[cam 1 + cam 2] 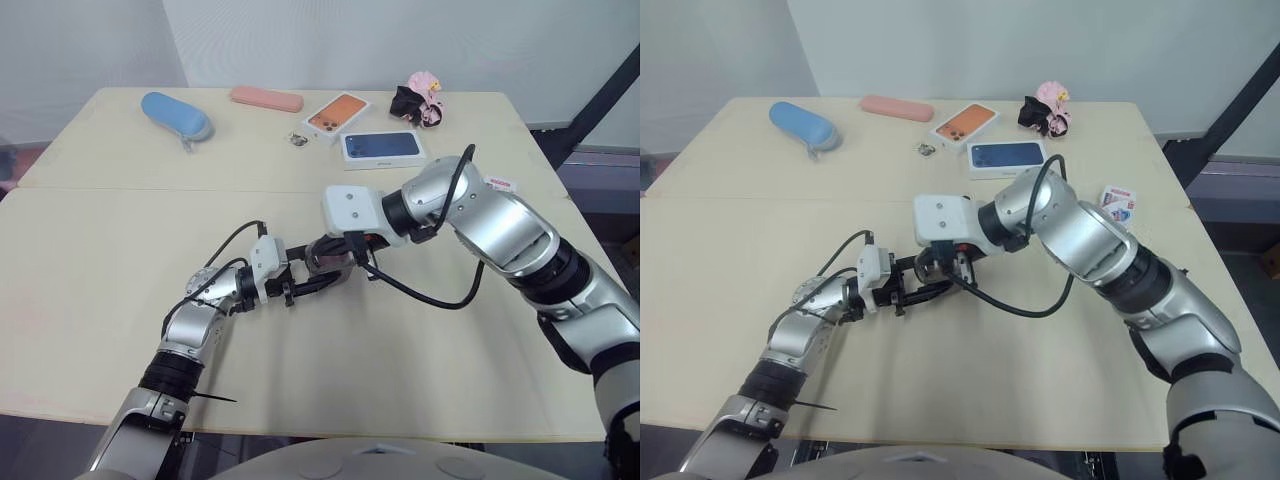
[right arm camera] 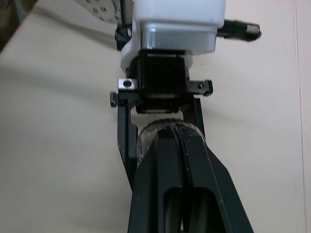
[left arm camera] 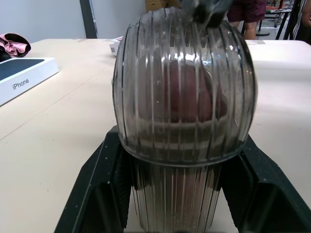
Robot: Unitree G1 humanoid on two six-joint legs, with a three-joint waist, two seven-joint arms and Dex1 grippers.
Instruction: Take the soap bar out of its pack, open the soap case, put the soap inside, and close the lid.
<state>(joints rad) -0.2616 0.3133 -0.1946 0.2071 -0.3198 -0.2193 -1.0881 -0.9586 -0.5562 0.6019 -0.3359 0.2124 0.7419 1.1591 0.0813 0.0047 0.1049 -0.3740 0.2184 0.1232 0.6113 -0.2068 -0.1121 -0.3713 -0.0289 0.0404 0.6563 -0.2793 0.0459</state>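
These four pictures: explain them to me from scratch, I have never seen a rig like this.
This is a two-armed humanoid robot working at a table. The two wide pictures come from cameras in its head, looking down over its arms. The other two come from a camera on each wrist, looking along that arm's two black fingers. The left gripper is clamped on a clear ribbed case with a reddish soap inside. The right gripper, fingers shut, meets the top of the case. At the table's far side lie a blue pouch, a pink pouch, an orange box, a blue box and a pink-and-black scrunchie.
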